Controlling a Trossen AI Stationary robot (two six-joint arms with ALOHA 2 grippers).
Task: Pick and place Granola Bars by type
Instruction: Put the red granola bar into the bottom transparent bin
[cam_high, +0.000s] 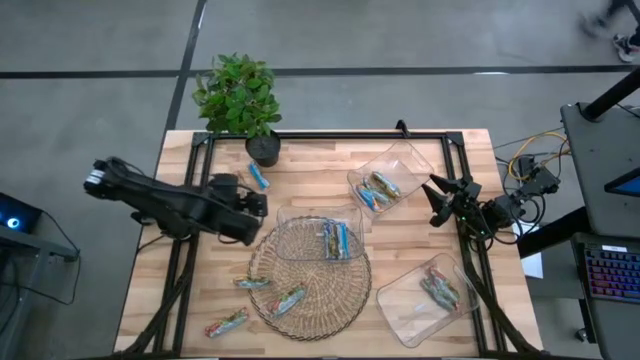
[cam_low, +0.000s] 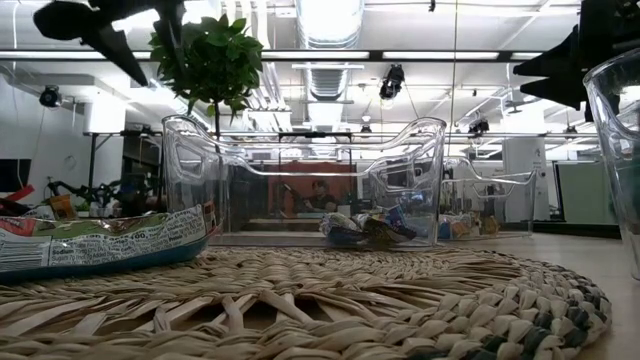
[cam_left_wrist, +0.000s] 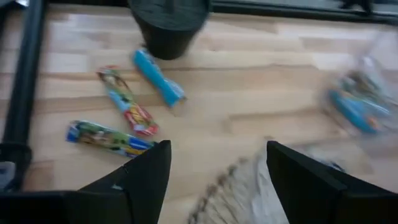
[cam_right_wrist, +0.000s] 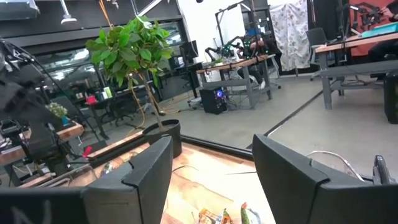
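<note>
Three clear rectangular plastic trays (cam_high: 400, 163) stand on the wooden counter (cam_high: 300, 160) with one round woven wicker mat (cam_high: 330, 300) and one green potted plant (cam_high: 238, 95).

The shiny wrapped granola bars (cam_high: 259, 176) are hard to count inside the trays. Loose ones: one blue beside the plant pot, two multicoloured ones near it, and three on or just beside the mat's edge.

Two dark arms, each with one claw.

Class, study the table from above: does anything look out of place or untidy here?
Yes. Several granola bars lie loose, outside the clear trays: some on the wicker mat, some on bare wood, and one blue bar beside the plant pot.
</note>
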